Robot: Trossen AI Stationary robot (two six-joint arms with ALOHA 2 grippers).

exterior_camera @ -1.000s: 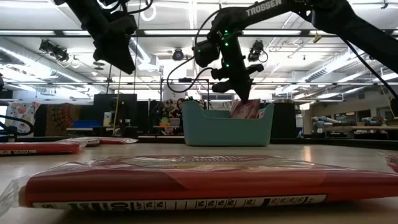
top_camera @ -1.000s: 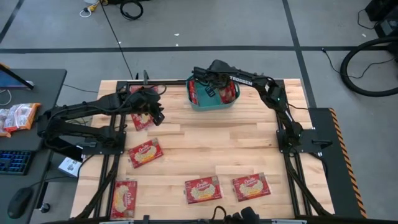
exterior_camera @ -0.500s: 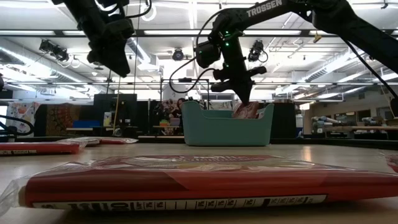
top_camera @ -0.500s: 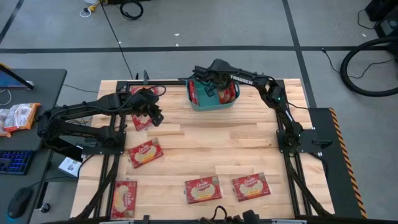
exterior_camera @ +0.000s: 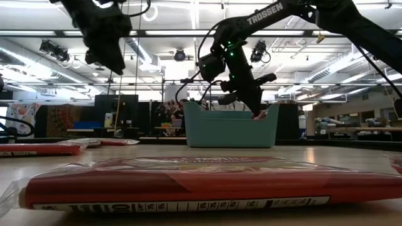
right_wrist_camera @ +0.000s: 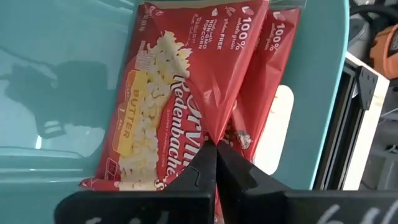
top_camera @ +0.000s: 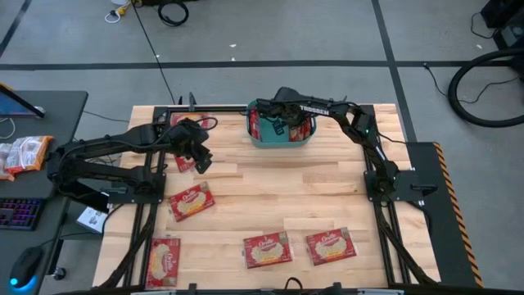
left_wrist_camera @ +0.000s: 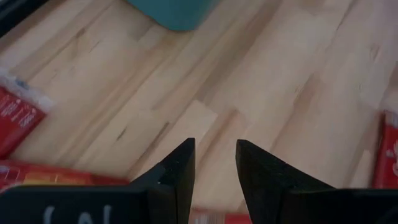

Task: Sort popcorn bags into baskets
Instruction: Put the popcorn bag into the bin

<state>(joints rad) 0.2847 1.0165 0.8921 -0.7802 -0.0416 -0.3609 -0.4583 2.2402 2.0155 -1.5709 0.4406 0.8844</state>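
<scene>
Right gripper (right_wrist_camera: 216, 163) is positioned inside the teal basket (top_camera: 278, 138), its fingers pressed together on the crinkled edge of a red popcorn bag (right_wrist_camera: 180, 93); a second bag (right_wrist_camera: 273, 74) is leaned just behind it against the smooth plastic wall. Left gripper (left_wrist_camera: 213, 168) is held above the table (top_camera: 311, 197) with its fingers spread and nothing between them, well apart from the basket. One packet (top_camera: 182, 160) is lying under and just beside the left gripper, and another (top_camera: 191, 201) near it. Three further flat packets (top_camera: 267, 250) are spread along the near edge, well apart from both grippers. Pale wooden planks form the table surface. Grey floor with dark lines is seen around it.
</scene>
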